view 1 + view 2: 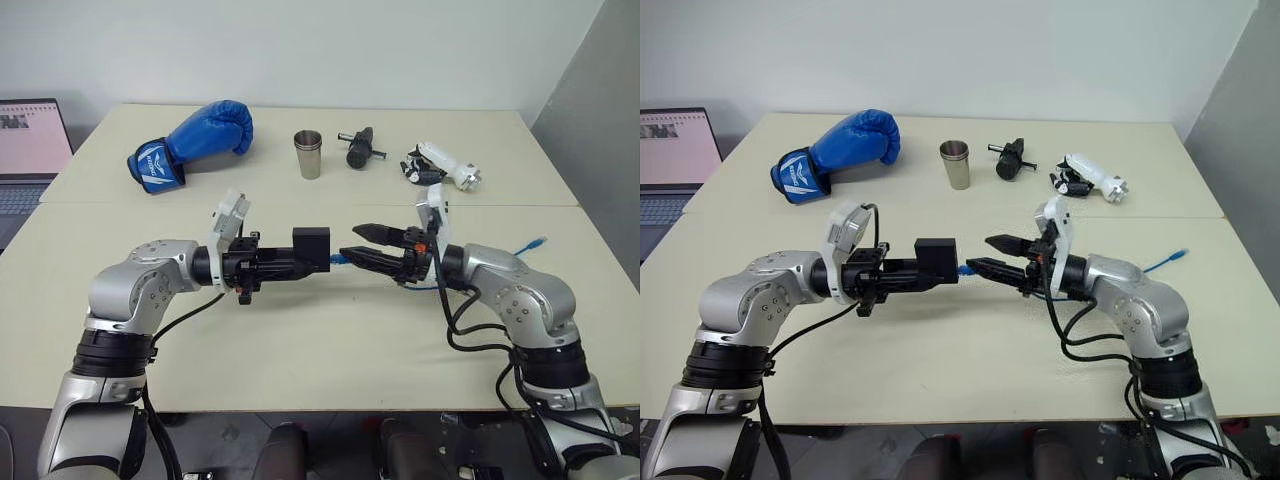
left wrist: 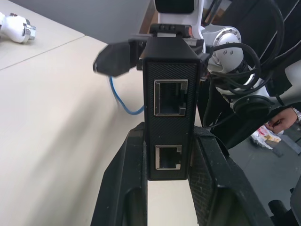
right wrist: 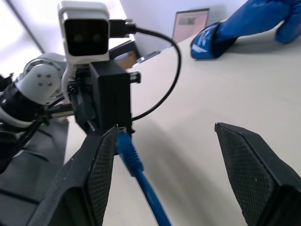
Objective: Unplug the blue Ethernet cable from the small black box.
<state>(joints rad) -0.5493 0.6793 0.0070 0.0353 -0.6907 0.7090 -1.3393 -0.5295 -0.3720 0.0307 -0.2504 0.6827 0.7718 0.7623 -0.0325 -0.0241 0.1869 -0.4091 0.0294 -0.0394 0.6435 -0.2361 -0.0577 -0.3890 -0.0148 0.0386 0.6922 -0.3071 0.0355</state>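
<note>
My left gripper points right, shut on the small black box and holding it above the table. In the left wrist view the box shows two empty ports between my fingers. The blue Ethernet cable meets the box's far side with its plug against the lower edge of the box. From there it trails under my right arm to a free end on the table. Facing the box, my right gripper stands open with the cable's plug end between its fingers, which do not touch it.
Along the table's far side lie a blue boxing glove, a steel cup, a black cylindrical tool and a white and black device. A laptop stands at the far left. A person's hand shows beyond the table.
</note>
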